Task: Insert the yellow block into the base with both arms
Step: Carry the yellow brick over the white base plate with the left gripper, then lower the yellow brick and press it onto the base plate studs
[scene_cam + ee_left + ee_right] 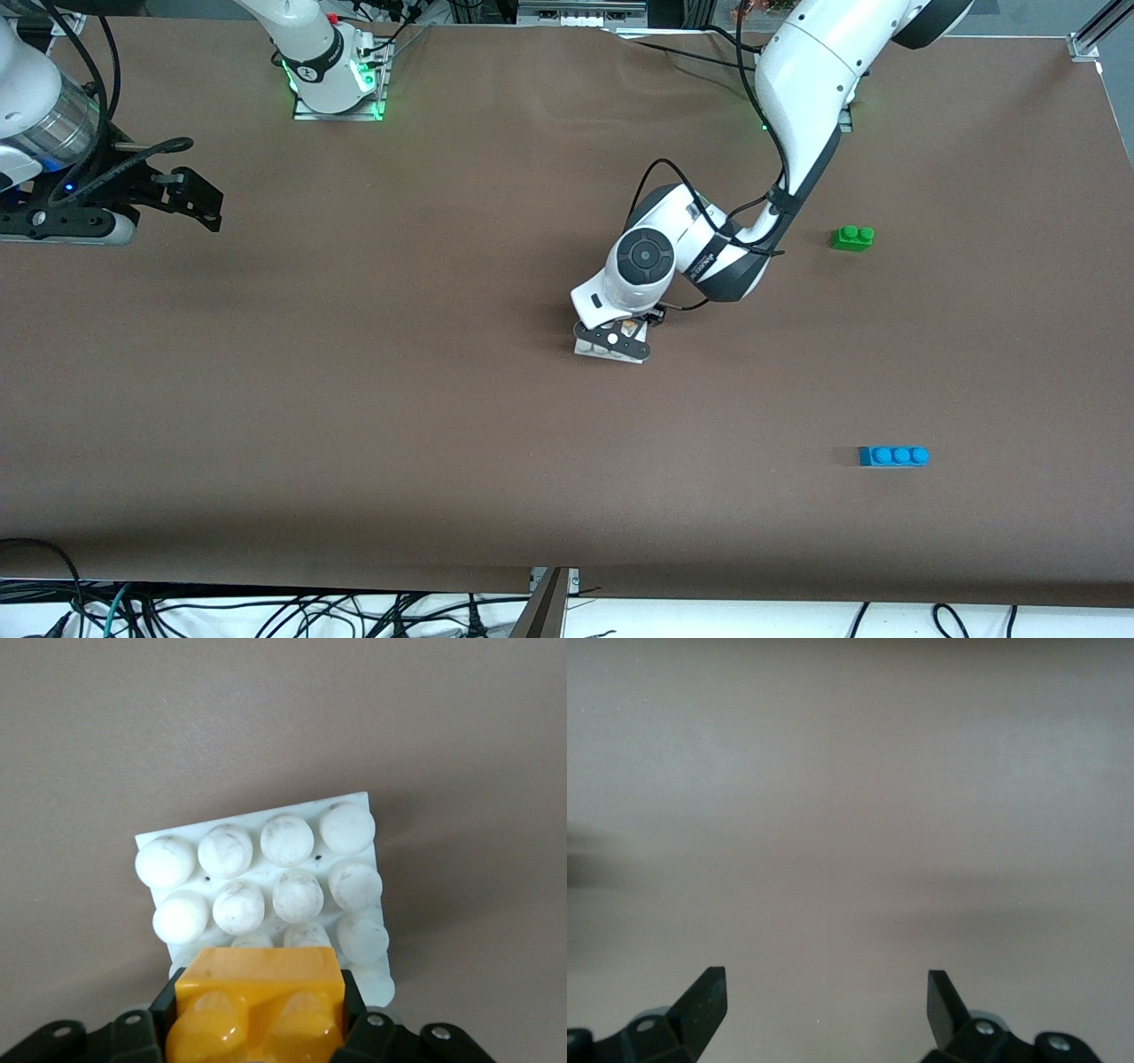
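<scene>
While the yellow block (257, 1010) is clamped between the fingers of the left gripper (617, 339), it is held right over the edge of the white base (266, 881), which lies mid-table. The seating step appears to be in hand: whether the block is pressed home cannot be told. A straight downward push, with studs lined up, is likely called for next. The right gripper (826, 1005) is kept waiting over bare table at the right arm's end, its fingers spread wide and empty.
</scene>
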`<control>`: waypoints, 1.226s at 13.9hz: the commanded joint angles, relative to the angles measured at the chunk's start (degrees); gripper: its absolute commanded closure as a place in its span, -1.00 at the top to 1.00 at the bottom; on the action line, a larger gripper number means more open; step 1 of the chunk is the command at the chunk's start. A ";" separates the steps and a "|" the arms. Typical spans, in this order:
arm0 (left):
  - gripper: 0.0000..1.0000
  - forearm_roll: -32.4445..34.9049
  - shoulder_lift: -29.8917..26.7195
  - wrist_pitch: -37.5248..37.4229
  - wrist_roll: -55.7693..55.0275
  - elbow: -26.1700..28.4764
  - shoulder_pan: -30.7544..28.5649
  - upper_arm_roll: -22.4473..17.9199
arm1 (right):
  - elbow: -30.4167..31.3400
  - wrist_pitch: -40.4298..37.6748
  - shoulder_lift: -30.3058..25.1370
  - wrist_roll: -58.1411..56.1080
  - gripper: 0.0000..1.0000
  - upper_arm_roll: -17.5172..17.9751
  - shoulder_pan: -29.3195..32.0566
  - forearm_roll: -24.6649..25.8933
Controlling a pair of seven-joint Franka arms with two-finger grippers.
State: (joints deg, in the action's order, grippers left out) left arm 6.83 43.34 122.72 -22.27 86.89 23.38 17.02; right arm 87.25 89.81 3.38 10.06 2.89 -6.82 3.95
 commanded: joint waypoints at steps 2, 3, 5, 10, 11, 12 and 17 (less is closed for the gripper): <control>-1.00 2.04 1.57 -0.03 -4.96 -1.64 1.83 -0.76 | -1.29 -0.60 0.40 0.05 1.00 0.28 0.14 0.27; -1.00 2.05 2.10 -0.03 -6.81 -1.64 2.62 -0.93 | -1.29 -0.60 0.40 0.05 1.00 0.28 0.14 0.27; -1.00 2.14 3.16 1.63 -7.26 -1.64 2.72 -1.90 | -1.29 -0.60 0.40 0.05 1.00 0.28 0.14 0.27; -0.98 5.56 2.98 3.05 -9.98 -1.20 2.72 -1.99 | -1.29 -0.60 0.40 0.05 1.00 0.28 0.06 0.27; -0.98 5.56 3.07 3.05 -10.16 -1.11 2.72 -1.90 | -1.29 -0.60 0.40 0.05 1.00 0.28 0.14 0.27; -0.98 5.56 3.16 3.05 -10.60 -1.03 2.98 -1.99 | -1.29 -0.60 0.40 0.05 1.00 0.28 0.06 0.27; -0.77 5.56 3.07 2.52 -10.69 -0.85 2.98 -1.90 | -1.21 -0.69 0.48 0.05 1.00 0.28 0.14 0.27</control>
State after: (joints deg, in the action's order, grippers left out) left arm 10.49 45.75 125.26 -31.34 86.67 25.65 15.66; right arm 87.25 89.81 3.39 10.06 2.91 -6.83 3.95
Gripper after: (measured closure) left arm 0.322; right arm 0.000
